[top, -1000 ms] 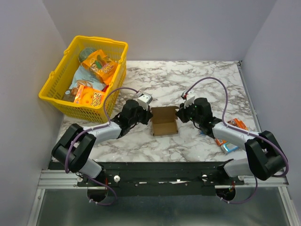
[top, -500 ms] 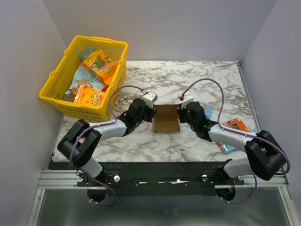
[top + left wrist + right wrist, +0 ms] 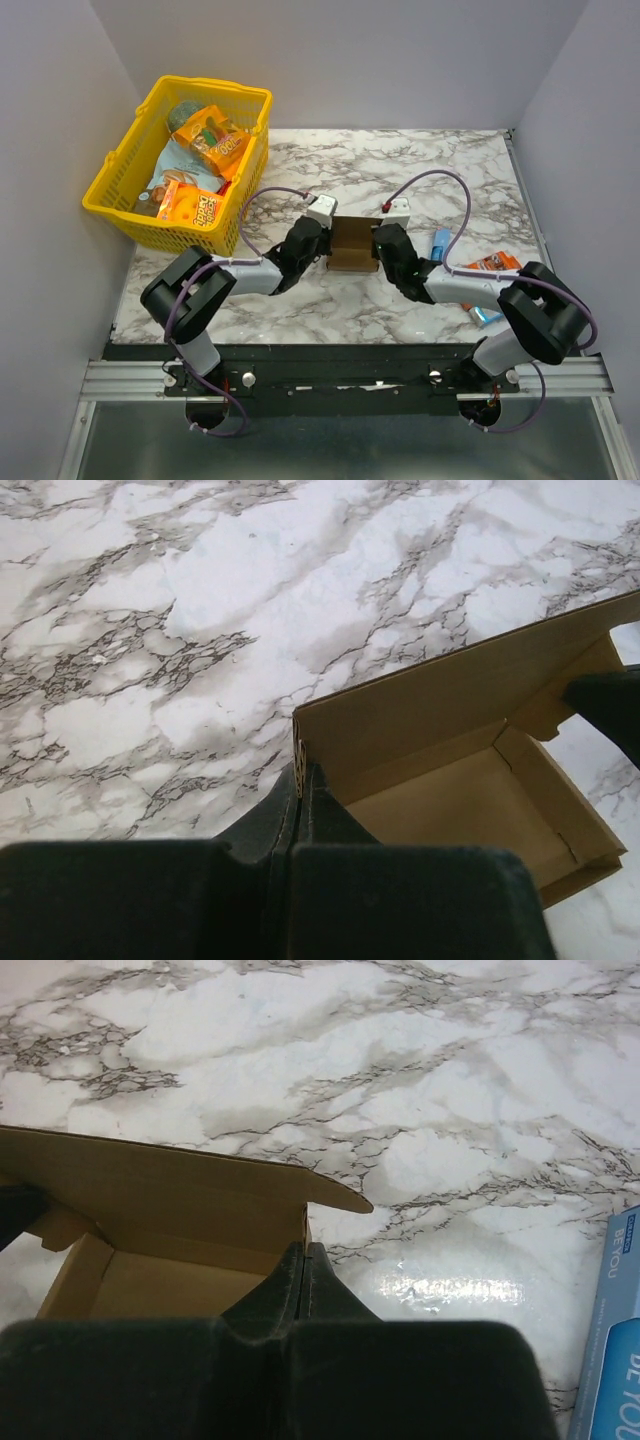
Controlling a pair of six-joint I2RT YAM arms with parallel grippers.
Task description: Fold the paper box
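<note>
The paper box (image 3: 352,245) is a plain brown cardboard tray with raised walls, in the middle of the marble table between my two grippers. My left gripper (image 3: 322,250) is shut on the left side flap of the box's raised lid; in the left wrist view the fingers (image 3: 300,780) pinch the flap's edge and the box (image 3: 470,740) opens to the right. My right gripper (image 3: 379,248) is shut on the right side flap of the lid; in the right wrist view it (image 3: 303,1255) pinches the flap and the box (image 3: 170,1210) opens to the left.
A yellow basket (image 3: 140,215) with orange snack packets stands at the back left. A slim blue packet (image 3: 439,243) and an orange packet (image 3: 497,264) lie right of the box; the blue packet also shows in the right wrist view (image 3: 612,1340).
Both grippers have closed in on the box from either side and moved slightly away from the bases. The box looks about as wide as before, its side walls still raised.
</note>
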